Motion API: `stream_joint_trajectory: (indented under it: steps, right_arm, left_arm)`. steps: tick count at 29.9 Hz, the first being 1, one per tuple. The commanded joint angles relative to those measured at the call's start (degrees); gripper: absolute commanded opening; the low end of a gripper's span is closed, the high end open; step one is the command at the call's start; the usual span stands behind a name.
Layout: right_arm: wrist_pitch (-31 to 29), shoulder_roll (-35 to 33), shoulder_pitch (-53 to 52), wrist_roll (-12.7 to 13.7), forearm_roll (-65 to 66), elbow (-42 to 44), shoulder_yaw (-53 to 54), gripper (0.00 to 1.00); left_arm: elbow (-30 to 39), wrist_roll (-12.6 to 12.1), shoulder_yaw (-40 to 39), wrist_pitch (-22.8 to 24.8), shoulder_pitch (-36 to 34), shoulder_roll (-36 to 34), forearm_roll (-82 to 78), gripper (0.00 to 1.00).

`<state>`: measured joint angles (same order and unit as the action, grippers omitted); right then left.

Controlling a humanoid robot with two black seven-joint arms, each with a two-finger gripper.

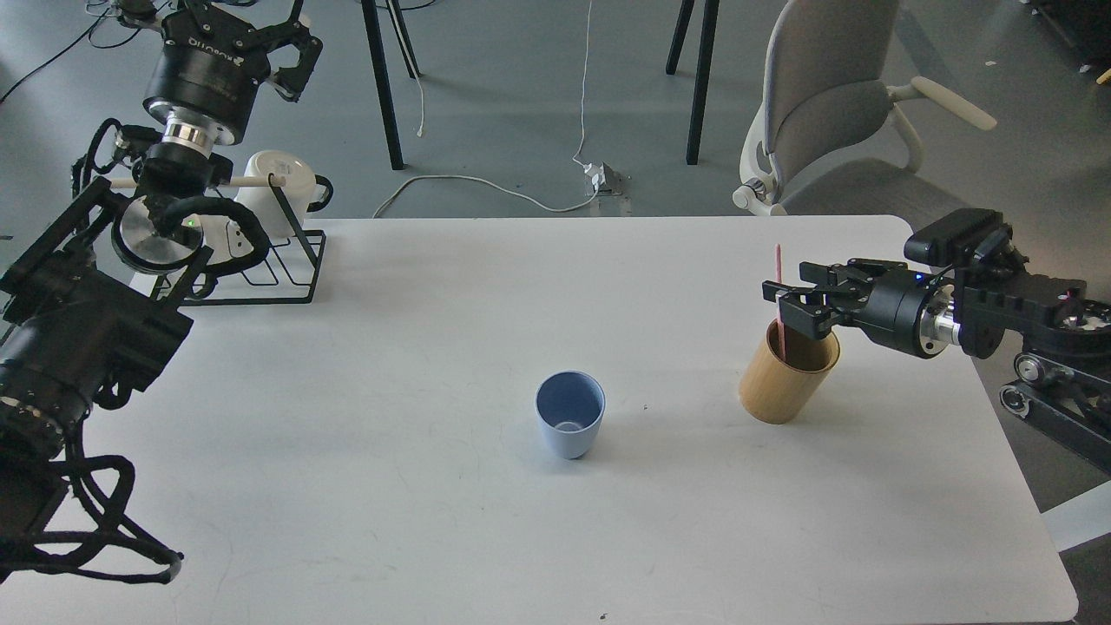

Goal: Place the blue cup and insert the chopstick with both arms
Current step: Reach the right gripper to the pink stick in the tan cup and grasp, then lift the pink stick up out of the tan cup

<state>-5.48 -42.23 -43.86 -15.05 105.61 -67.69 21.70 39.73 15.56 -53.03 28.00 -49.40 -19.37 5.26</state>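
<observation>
The light-blue cup (569,425) stands upright and empty on the white table (391,347), a little right of centre. The pink chopstick (778,260) stands in the tan bamboo cylinder (785,378) to the cup's right. My right gripper (777,303) reaches in from the right just above the cylinder's rim. It is open, with its fingertips (770,290) at the stick's middle, one on each side. My left gripper (252,26) is raised high at the far left, beyond the table's back edge. It is open and empty.
A black wire rack (269,260) with white mugs (282,178) and a pale wooden rod (243,181) stands at the table's back left, under my left arm. A grey chair (825,104) stands beyond the back right corner. Cables lie on the floor behind.
</observation>
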Motion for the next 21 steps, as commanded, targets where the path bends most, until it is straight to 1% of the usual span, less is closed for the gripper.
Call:
stream_joint_trajectory:
  steps: [1, 3, 6, 10, 14, 19, 21]
  right_arm:
    - [0.03, 0.22, 0.09, -0.07, 0.21, 0.27, -0.43, 0.39]
    - [0.03, 0.3, 0.18, -0.07, 0.38, 0.36, -0.43, 0.34]
    - [0.2, 1.18, 0.09, -0.07, 0.56, 0.28, -0.43, 0.34]
    - [0.2, 1.62, 0.18, -0.07, 0.73, 0.36, -0.52, 0.28]
    - [0.2, 1.62, 0.27, -0.07, 1.7, 0.36, -0.52, 0.18]
    - [0.2, 1.45, 0.36, -0.33, 1.79, 0.28, -0.52, 0.01]
    - [0.2, 1.18, 0.01, -1.03, 2.22, 0.19, -1.22, 0.0]
  left_arm:
    - [-0.01, -0.01, 0.03, 0.0, 0.0, 0.12, -0.08, 0.99]
    - [-0.01, -0.01, 0.11, 0.0, 0.0, 0.12, -0.08, 0.99]
    - [-0.01, -0.01, 0.12, 0.0, 0.0, 0.04, -0.25, 0.99]
    - [0.43, -0.01, 0.2, 0.0, 0.09, 0.04, -0.25, 0.99]
    - [0.52, 0.08, 0.12, 0.0, 0.0, -0.05, -0.25, 0.99]
    - [0.52, 0.17, 0.12, 0.0, 0.09, 0.04, -0.25, 0.99]
    - [0.52, 0.52, 0.12, 0.0, 0.09, 0.12, -0.25, 0.99]
